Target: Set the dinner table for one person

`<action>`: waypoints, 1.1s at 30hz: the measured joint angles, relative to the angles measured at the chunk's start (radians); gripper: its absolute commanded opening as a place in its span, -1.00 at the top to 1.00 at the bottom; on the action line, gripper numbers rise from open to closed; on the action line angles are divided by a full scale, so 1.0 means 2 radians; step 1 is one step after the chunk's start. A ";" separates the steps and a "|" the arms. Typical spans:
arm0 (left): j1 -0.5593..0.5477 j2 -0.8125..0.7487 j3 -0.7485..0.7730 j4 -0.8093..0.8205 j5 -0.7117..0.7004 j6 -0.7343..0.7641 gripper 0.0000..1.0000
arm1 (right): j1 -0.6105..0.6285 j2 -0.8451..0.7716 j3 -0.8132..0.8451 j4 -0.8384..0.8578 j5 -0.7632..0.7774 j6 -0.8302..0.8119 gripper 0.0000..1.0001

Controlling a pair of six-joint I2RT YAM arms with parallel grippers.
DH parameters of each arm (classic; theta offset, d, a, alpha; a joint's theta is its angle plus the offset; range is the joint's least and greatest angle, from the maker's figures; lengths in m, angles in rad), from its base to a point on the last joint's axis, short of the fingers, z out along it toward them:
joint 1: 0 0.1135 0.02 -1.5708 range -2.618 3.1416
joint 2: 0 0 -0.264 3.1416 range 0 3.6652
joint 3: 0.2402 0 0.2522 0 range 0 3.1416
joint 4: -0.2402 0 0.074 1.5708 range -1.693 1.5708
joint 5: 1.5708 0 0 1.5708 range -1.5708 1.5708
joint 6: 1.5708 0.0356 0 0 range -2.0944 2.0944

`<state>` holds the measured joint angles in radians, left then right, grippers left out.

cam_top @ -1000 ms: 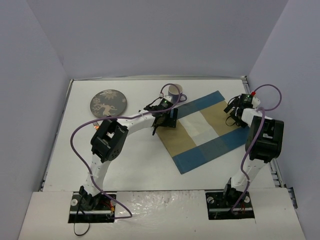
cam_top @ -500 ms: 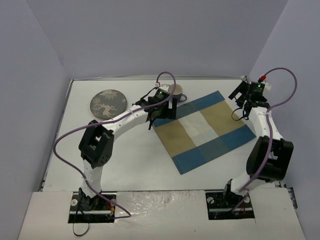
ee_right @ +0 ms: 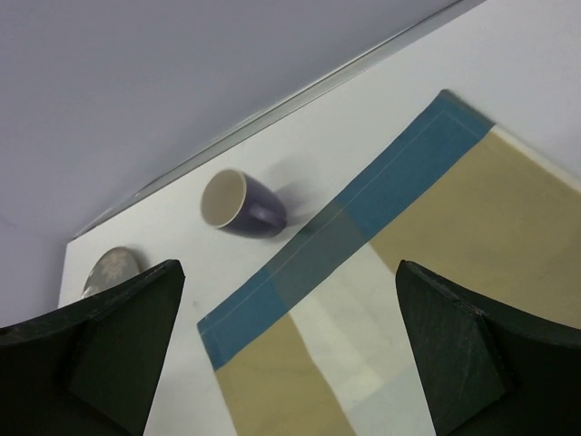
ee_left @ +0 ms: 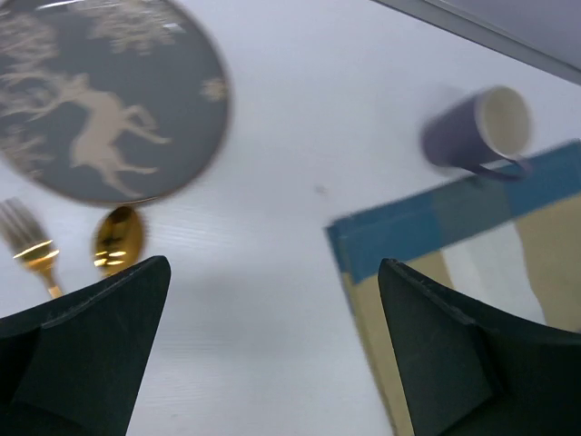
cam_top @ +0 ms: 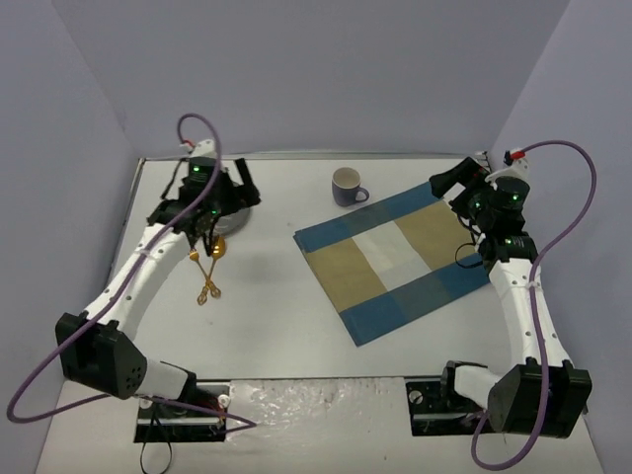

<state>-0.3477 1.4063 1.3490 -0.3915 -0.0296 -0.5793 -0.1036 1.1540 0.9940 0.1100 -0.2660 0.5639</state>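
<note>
The white dinner table (cam_top: 276,326) carries a blue-and-beige checked placemat (cam_top: 400,257) lying flat, right of centre. A purple mug (cam_top: 346,185) stands behind its far left corner. A dark plate (cam_top: 241,205) with a deer pattern lies at the far left, mostly hidden under my left arm. A gold spoon (cam_top: 217,247) and gold fork (cam_top: 208,288) lie in front of it. My left gripper (cam_top: 210,209) is open and empty above the plate (ee_left: 100,100). My right gripper (cam_top: 456,196) is open and empty above the placemat's (ee_right: 408,272) far right corner.
Grey walls close the table at the back and both sides, and a thin metal rim (cam_top: 296,155) runs along the far edge. The left wrist view shows the spoon (ee_left: 118,238), fork (ee_left: 27,241) and mug (ee_left: 477,132). The right wrist view shows the mug (ee_right: 241,204).
My left arm has swung left from the placemat's left corner to above the plate. My right arm has lifted and stretched out over the placemat's far right corner.
</note>
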 measured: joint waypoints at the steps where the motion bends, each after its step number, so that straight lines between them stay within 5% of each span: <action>1: 0.032 -0.014 -0.021 -0.001 0.007 -0.002 -0.94 | 0.004 -0.010 -0.006 0.000 -0.007 0.004 -1.00; 6: 0.204 -0.038 -0.099 0.014 0.064 -0.017 -0.94 | 0.027 -0.039 -0.018 0.011 -0.042 0.013 -1.00; 11: 0.294 0.004 -0.106 0.055 0.124 -0.027 -0.94 | 0.043 -0.048 -0.047 0.031 -0.079 0.018 -1.00; 26: 0.367 0.268 -0.009 0.136 0.289 0.003 -0.68 | 0.081 -0.060 -0.085 0.063 -0.134 0.003 -1.00; 33: 0.367 0.323 0.035 0.128 0.322 0.026 -0.25 | 0.082 -0.060 -0.089 0.063 -0.137 -0.006 -1.00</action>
<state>0.3855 2.0531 1.4181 -0.1356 0.6137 -0.5274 0.0608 1.0336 0.8152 0.2363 -0.5400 0.5510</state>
